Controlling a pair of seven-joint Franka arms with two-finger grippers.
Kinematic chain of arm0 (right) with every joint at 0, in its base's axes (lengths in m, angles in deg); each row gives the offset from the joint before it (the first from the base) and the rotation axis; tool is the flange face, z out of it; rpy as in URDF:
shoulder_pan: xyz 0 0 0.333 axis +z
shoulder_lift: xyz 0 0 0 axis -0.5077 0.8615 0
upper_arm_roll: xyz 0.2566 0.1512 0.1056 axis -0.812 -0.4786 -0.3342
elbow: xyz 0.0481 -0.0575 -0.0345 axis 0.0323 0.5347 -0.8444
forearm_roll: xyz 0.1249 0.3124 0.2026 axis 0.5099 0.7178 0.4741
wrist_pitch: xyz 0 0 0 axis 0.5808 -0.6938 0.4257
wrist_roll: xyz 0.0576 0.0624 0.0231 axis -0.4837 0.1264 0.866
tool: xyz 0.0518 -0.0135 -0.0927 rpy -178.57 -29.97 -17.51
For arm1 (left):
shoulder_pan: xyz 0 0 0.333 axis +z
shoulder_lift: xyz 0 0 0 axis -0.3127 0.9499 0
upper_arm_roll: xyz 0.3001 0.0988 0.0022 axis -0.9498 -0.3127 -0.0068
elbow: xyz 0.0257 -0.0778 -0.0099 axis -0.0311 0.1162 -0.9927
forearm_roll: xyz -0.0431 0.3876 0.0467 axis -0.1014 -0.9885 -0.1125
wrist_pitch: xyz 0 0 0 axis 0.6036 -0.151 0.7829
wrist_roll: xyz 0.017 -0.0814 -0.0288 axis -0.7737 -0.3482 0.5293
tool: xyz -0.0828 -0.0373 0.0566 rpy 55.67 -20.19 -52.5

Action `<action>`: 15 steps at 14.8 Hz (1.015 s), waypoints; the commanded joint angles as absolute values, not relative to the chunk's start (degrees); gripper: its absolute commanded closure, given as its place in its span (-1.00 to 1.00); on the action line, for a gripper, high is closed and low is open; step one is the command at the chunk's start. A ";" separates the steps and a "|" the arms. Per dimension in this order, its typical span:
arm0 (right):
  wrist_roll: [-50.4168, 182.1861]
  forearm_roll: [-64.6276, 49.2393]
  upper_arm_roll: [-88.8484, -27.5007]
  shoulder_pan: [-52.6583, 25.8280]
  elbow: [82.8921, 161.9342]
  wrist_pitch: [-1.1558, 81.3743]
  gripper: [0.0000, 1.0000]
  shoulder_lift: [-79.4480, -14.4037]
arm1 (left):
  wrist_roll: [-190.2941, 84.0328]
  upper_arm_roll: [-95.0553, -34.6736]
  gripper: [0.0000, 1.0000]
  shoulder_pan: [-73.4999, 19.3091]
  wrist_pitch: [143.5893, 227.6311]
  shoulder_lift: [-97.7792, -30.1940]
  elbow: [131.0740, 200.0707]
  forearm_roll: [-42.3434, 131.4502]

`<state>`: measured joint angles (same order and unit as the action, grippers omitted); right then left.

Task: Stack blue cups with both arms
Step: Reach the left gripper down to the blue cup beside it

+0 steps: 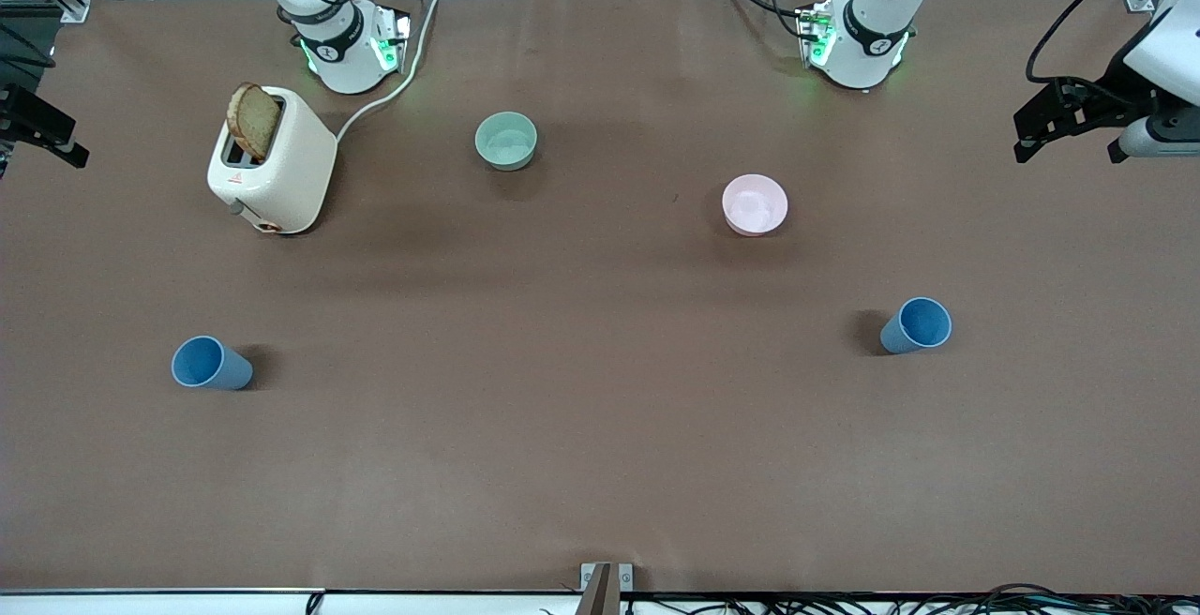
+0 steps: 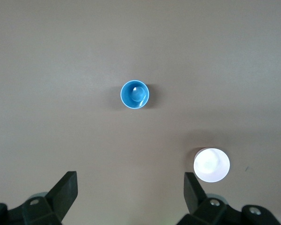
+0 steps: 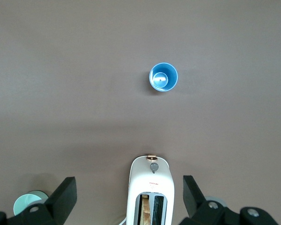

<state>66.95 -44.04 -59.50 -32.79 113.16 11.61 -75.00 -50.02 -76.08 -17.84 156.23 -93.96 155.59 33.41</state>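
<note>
Two blue cups stand upright and apart on the brown table. One cup (image 1: 211, 364) is toward the right arm's end and shows in the right wrist view (image 3: 163, 77). The other cup (image 1: 917, 325) is toward the left arm's end and shows in the left wrist view (image 2: 135, 94). My left gripper (image 1: 1069, 139) is open and empty, held high over the left arm's end of the table (image 2: 131, 183). My right gripper (image 1: 47, 132) is open and empty, held high over the right arm's end of the table.
A white toaster (image 1: 277, 165) holding a slice of bread stands near the right arm's base, its cord running to the table's edge. A pale green bowl (image 1: 506, 140) and a pink bowl (image 1: 755, 204) sit farther from the front camera than the cups.
</note>
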 commanded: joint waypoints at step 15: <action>67.61 -42.87 -56.51 -33.77 113.22 17.54 -1.00 -67.25 | -42.48 -76.60 -1.00 -11.90 190.96 -74.59 172.55 33.36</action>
